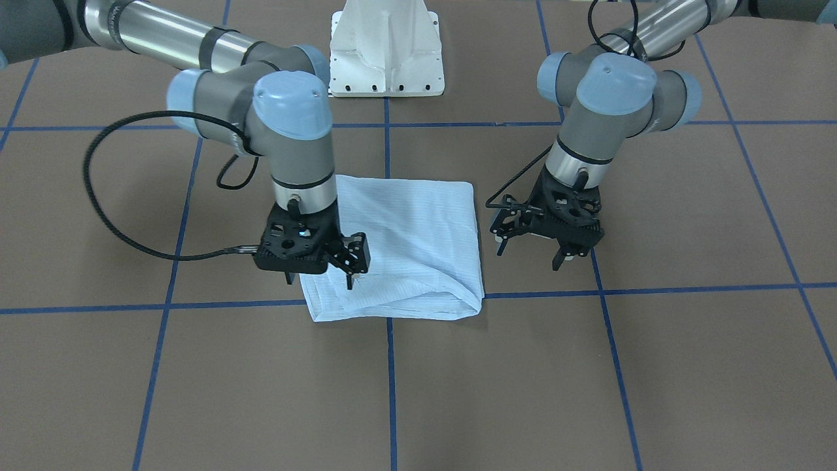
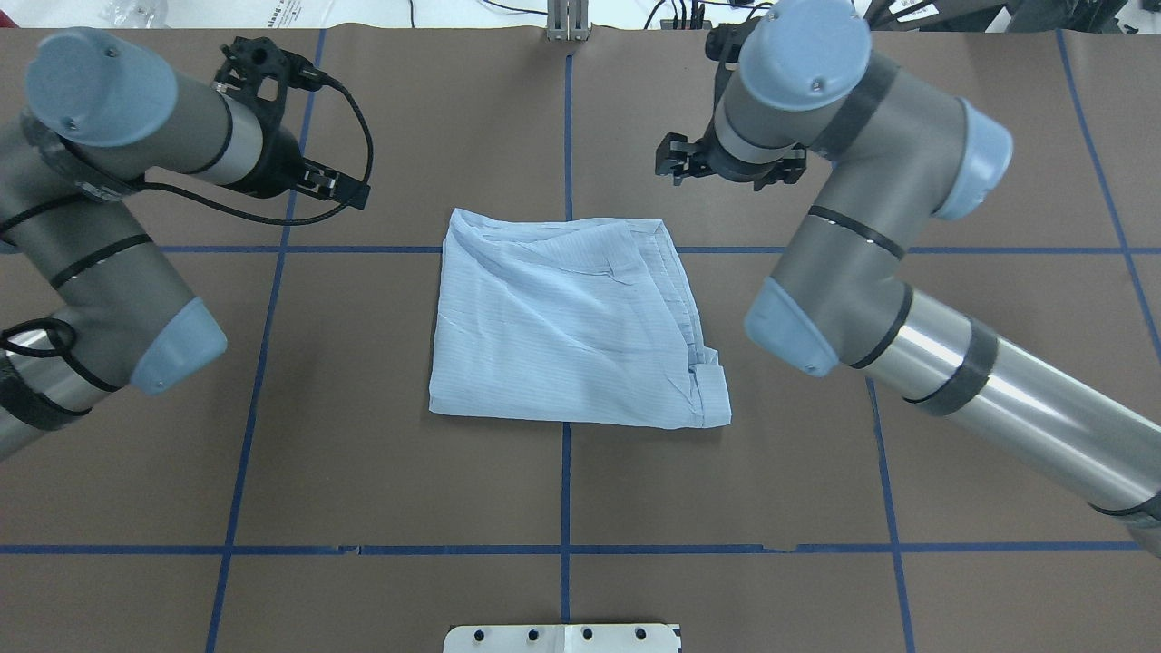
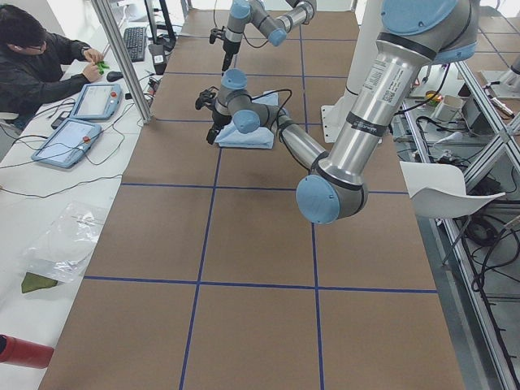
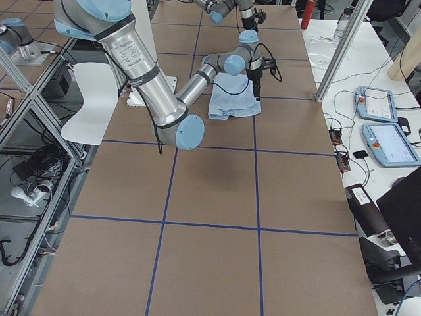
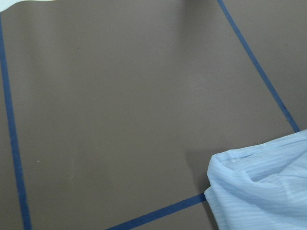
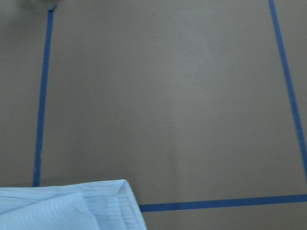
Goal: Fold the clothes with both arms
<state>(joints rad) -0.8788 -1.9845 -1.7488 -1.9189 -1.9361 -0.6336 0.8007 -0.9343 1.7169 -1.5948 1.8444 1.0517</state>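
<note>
1. Light blue and finely striped, the shirt [image 2: 562, 336] lies in the middle of the brown counter [image 2: 363, 472]. It is folded down to a rough square, with no sleeves or collar showing.
2. To my eye the folding is nearly done. What is left looks like tidying. In the overhead view the right edge runs slanted, a layer pokes out at the lower right corner, and diagonal creases cross the top. One more fold could be intended, but I cannot say.
3. Neither arm has hold of the cloth. In the front-facing view the left gripper [image 1: 529, 254] hangs at the frame's right, just beside the shirt's edge. Its fingers [image 1: 560, 258] are apart and empty.
4. The right gripper [image 1: 319, 278] sits at the frame's left and overlaps the shirt's corner in that view. Its fingers [image 1: 350, 278] are also apart with nothing between them. Its wrist view shows only a shirt corner and bare counter, so I judge it is raised above the cloth.
5. Both arms are bent at the elbow with their wrists pointing down. In the overhead view the grippers sit towards the top of the frame, past the shirt's two upper corners.
</note>
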